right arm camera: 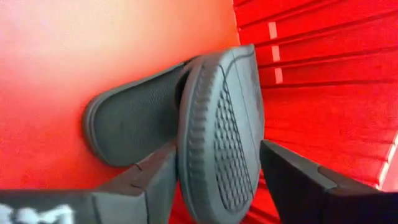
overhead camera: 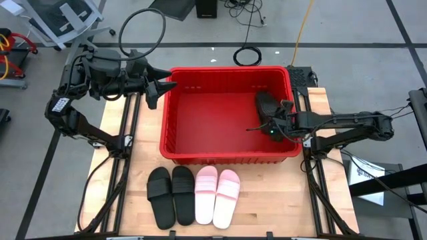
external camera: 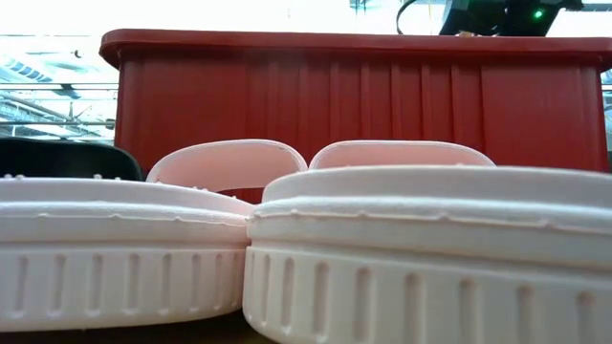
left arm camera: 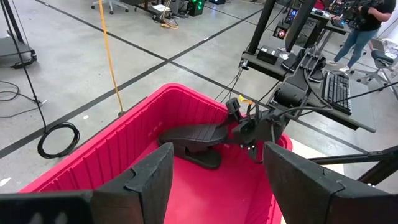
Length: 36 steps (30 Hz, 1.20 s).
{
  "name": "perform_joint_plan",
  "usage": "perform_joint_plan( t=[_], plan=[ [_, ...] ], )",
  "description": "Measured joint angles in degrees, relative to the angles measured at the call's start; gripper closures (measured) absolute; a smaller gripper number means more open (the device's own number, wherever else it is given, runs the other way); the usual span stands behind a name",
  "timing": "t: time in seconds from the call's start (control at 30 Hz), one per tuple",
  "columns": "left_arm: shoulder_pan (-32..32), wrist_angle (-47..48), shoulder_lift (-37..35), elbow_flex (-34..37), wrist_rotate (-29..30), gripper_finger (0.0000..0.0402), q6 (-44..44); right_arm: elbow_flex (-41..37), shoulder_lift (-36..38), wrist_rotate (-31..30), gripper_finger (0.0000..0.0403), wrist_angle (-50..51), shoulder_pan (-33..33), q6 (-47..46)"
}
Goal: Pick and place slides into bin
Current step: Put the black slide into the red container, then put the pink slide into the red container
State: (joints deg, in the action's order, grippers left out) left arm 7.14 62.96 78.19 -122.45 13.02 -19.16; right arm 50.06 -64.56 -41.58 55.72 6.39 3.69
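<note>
The red bin (overhead camera: 175, 113) stands mid-table. Inside it, at its right end, two black slides lie together: one flat (right arm camera: 130, 124), the other (right arm camera: 224, 143) tipped with its treaded sole showing, leaning on the first. My right gripper (overhead camera: 270, 127) is open inside the bin, its fingers on either side of the tipped slide. My left gripper (overhead camera: 159, 87) is open and empty above the bin's far left corner. Two black slides (overhead camera: 171, 193) and two pink slides (overhead camera: 217, 195) lie side by side on the table in front of the bin. My right gripper's fingers stand wide apart on either side of the tipped slide's sole (right arm camera: 205, 186), coming at a slant from the table's right. One finger (right arm camera: 152, 180) lies close along the sole's edge. I cannot tell whether it touches. The slide rests on the other black slide.
The bin's walls (external camera: 344, 105) rise well above the slides in front of it. Metal rails (overhead camera: 130, 133) run along both sides of the wooden table. Cables and a coiled hose lie on the floor beyond the far edge. A person stands far off in the room (left arm camera: 367, 25).
</note>
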Motion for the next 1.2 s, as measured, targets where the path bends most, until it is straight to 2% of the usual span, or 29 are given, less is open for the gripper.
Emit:
perform_joint_plan(
  t=[0.23, 0.43, 0.57, 0.63, 0.87, 1.2],
  plan=[
    [0.0, 0.0, 0.0, 0.0, 0.0, 0.016, 0.0, 0.0, 2.0, 3.0, 0.0146, 2.3, 0.0, 0.0],
    [0.0, 0.0, 0.0, 0.0, 0.0, 0.016, 0.0, 0.4, 2.4, 7.0, 0.0133, 4.6, -0.1, 0.0],
    [0.0, 0.0, 0.0, 0.0, 0.0, 0.016, 0.2, 2.0, 2.4, 13.3, 0.0136, 5.8, -0.1, 0.9],
    [0.0, 0.0, 0.0, 0.0, 0.1, 0.016, 0.4, 3.2, 2.4, 14.6, 0.014, 6.1, -0.1, 1.3],
    [0.0, 0.0, 0.0, 0.0, 0.1, 0.016, 0.5, 6.8, 2.4, 14.5, 0.0152, 7.5, -0.1, 1.1],
    [0.0, 0.3, -0.1, 0.0, 0.2, 0.016, 1.1, 11.9, 2.4, 14.8, 0.0168, 5.5, -0.1, -8.1]
  ],
)
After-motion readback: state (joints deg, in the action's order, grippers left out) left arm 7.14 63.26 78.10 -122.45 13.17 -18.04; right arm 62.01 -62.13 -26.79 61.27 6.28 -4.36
